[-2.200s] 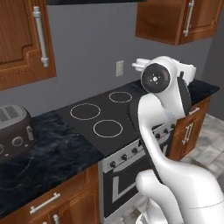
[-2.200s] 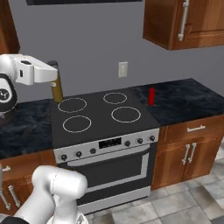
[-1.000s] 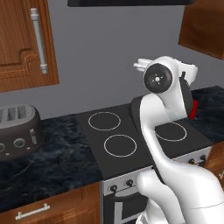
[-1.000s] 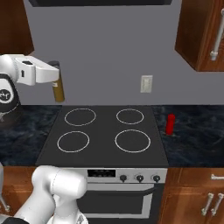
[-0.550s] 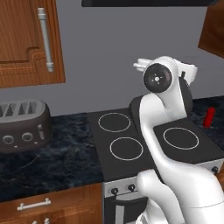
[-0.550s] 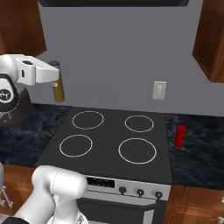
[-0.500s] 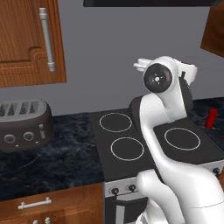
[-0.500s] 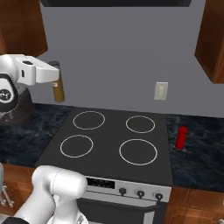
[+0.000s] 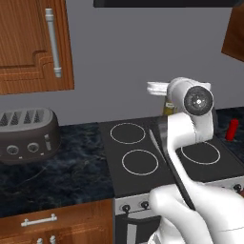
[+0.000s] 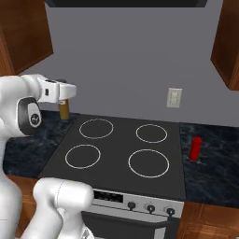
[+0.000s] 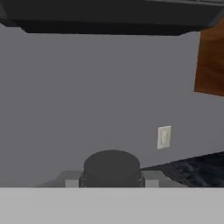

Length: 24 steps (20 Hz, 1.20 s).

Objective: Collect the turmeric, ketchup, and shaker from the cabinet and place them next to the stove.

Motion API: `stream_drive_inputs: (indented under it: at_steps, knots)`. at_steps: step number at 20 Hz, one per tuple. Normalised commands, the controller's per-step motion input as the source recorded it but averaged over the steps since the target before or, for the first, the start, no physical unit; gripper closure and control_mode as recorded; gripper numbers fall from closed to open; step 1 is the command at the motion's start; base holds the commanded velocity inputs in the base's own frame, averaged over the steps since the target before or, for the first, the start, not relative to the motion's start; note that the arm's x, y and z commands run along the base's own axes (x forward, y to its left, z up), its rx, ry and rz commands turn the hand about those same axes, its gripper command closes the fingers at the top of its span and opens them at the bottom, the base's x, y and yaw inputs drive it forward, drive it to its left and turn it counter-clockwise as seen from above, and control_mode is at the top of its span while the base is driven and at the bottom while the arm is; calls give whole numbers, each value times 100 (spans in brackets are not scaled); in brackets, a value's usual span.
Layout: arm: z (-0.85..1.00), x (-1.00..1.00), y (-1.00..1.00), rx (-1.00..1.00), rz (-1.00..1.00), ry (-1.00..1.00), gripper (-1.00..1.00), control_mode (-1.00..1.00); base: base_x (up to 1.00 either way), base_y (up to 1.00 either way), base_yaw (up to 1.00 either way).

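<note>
Here the gripper holds the turmeric upright.

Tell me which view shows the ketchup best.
The right base view: the ketchup stands in full on the counter just right of the stove, unobstructed. The left base view catches the bottle at its right edge, behind the arm. The hand view looks at the wall and gives nothing of it.

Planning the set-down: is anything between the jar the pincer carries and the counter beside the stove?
Nothing visible: the yellowish jar hangs in the pincer by the stove's left edge, dark counter below.
</note>
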Motion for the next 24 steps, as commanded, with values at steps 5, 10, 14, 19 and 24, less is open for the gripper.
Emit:
stream_drive_inputs:
  at_steps: [5,10,14,19,24]
  knots:
    - [-73,23,0,0,42,0,100,-100,0,0,0]
    - [-40,26,0,-2,37,0,100,-100,0,0,0]
    - [-29,44,16,0,43,0,100,-100,0,0,0]
    - [-23,33,26,0,47,0,100,-100,0,0,0]
    - [-31,19,41,0,47,0,100,-100,0,0,0]
